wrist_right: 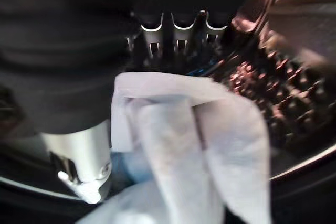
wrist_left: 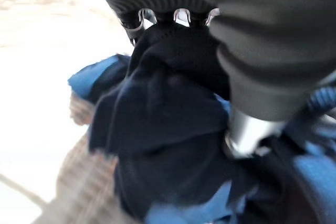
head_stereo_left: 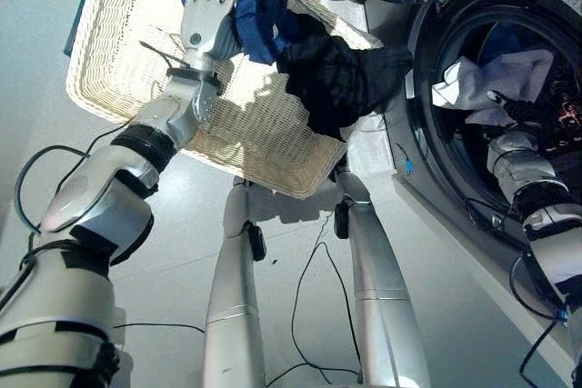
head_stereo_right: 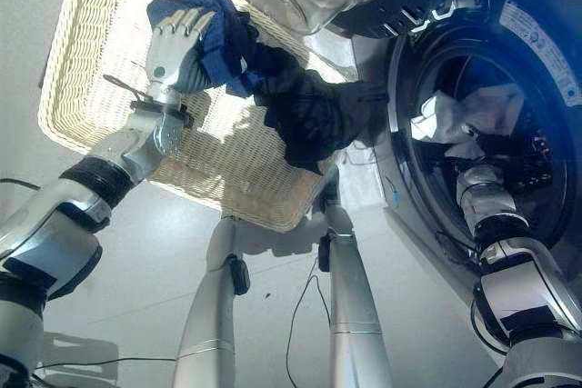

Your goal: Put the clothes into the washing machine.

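Left hand (head_stereo_left: 211,17) w/ fingers closing round blue cloth (head_stereo_left: 259,2) over wicker basket (head_stereo_left: 118,34).
Black garment (head_stereo_left: 341,79) hangs off basket's edge beside it, toward washer drum (head_stereo_left: 546,106). Right hand (wrist_right: 79,145) inside drum, fingertips hidden; white cloth (wrist_right: 178,145) draped btwn thumb & fingers, grip can't tell.

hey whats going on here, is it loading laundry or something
Yes, the robot is moving clothes from a wicker basket into a front-loading washing machine. Its left hand is closing on a blue garment above the basket, with a black garment draped over the basket's edge toward the machine. Its right hand is inside the drum, fingers spread at a pale cloth. Some laundry already lies in the drum; the rest is at the basket.
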### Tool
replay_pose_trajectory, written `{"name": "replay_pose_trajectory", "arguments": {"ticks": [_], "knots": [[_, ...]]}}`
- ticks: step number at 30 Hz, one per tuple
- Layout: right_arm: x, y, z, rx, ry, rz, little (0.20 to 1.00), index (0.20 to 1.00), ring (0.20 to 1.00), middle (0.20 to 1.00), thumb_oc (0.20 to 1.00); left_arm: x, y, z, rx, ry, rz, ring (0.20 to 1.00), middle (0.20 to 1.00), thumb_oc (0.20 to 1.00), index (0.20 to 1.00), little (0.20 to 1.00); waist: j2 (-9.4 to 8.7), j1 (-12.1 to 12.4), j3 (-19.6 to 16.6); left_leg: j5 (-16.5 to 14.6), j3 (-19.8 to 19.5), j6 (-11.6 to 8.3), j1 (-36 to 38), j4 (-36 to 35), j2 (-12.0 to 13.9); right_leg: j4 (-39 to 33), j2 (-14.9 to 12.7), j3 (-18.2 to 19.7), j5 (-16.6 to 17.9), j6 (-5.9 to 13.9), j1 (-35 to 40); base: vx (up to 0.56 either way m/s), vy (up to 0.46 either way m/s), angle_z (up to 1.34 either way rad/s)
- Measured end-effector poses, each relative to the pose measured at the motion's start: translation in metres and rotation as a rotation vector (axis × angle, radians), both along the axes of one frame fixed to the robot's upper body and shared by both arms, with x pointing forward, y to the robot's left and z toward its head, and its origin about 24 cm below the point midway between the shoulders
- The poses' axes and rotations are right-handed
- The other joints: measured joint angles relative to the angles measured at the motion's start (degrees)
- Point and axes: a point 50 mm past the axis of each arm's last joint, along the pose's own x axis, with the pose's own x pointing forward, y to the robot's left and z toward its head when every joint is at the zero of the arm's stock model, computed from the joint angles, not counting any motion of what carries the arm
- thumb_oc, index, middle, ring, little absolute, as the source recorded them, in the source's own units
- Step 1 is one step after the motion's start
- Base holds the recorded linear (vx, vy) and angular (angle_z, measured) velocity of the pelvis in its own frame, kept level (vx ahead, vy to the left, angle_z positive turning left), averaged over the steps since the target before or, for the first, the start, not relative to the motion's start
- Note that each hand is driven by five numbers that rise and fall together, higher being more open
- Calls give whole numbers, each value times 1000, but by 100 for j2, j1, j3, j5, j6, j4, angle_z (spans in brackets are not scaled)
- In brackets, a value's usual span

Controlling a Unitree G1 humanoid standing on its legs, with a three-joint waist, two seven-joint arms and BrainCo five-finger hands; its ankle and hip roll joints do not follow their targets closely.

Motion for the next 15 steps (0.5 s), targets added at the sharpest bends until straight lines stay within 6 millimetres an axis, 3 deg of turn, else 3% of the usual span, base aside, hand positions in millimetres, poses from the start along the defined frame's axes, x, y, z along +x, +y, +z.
{"name": "replay_pose_trajectory", "arguments": {"ticks": [7, 15], "knots": [[3, 24, 22, -16, -157, 53, 1000, 1000, 1000, 1000, 1000, 1, 3, 6, -22, 27, 25, 200, 200, 200, 200, 200, -1, -23, -3, -14, 29, -14, 17, 11, 17, -6, 33, 59, 21, -31, -13, -2, 14, -2], [0, 51, 29, -51, -280, 71, 1000, 1000, 1000, 1000, 1000, 2, 8, 3, -91, 42, 13, 200, 200, 200, 200, 200, 1, -22, -5, -32, 45, -35, 16, 27, 37, -1, 64, 89, 16, -23, -31, 0, 0, 0]]}}
